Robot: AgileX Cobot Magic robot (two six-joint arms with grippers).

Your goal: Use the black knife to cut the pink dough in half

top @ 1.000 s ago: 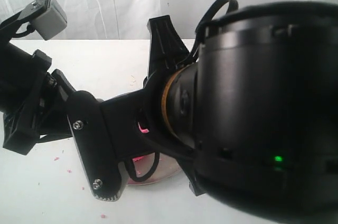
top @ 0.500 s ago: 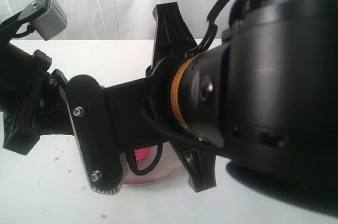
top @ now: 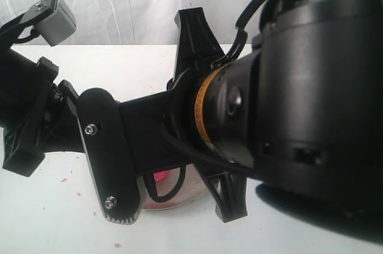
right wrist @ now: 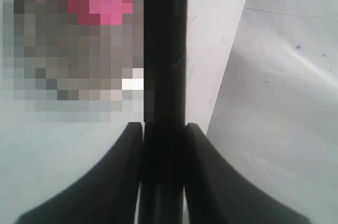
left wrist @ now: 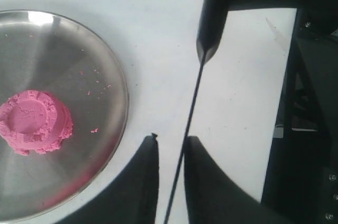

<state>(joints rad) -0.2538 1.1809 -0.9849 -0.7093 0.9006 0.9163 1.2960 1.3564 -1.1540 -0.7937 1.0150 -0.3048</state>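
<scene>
At the lower centre of the left wrist view, the left gripper (left wrist: pixel 172 140) is being seen with its two black fingers narrowly parted. The thin, edge-on blade of the slim all-black knife (left wrist: pixel 211 18) is being straddled by them. White tabletop is showing on one side of the blade, so no pinch is being made there.

In the right wrist view, the right gripper (right wrist: pixel 163 126) is being seen pressed together on the knife's straight handle, with both fingers flat against it.

The step in hand is being judged as lining the blade up before the cut. For it to be done well, the handle should be clamped firmly by the right gripper alone. The left fingers should only be used to steady the blade and should be drawn clear before any pressing is begun. The edge should be carried over the middle of the mound and driven straight down, as the soft stuff is likely to be smeared by a slanted push.

Farther off, at the left edge of the left wrist frame, the bright pink round dough mound (left wrist: pixel 34 121) is being shown whole. It is lying on the round steel plate (left wrist: pixel 79 44), well apart from both fingers and off to the blade's side, with the plate's rim near the fingertips. In the exterior view only a pink sliver is being glimpsed under the arms.
</scene>
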